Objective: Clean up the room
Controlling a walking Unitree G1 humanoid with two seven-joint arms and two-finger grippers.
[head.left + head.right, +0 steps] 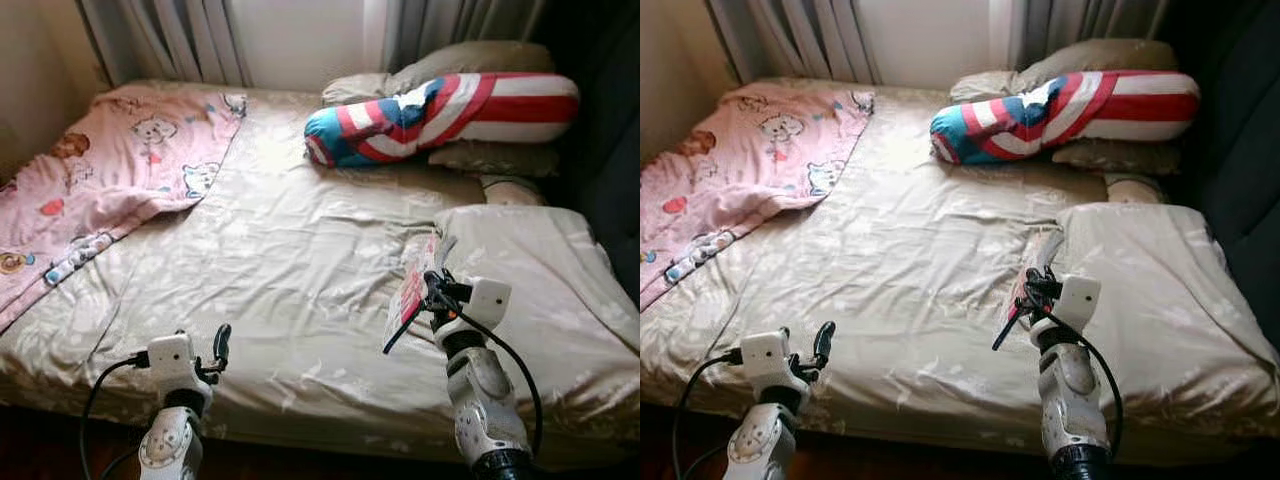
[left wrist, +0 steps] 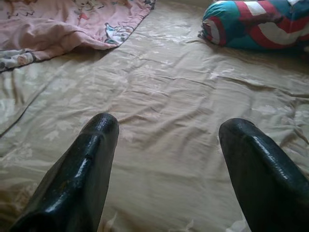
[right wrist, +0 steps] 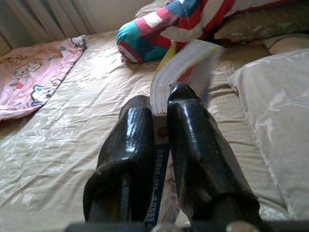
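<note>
Book (image 1: pixel 410 290) clamped by its spine between the fingers of your right gripper (image 3: pixel 159 104), you are holding it aloft over the bed (image 1: pixel 300 260), toward its right side and just short of the folded beige quilt (image 1: pixel 530 270). Your left gripper (image 2: pixel 164 140) is hovering spread wide and empty over the bed's near edge. You are seemingly carrying clutter off the bed; the next move calls for a shelf or table to set it on. Spine lettering is showing on blue, too small to read. A striped bolster (image 1: pixel 440 115) is lying at the far edge, a pink blanket (image 1: pixel 110 180) at the far left corner.
</note>
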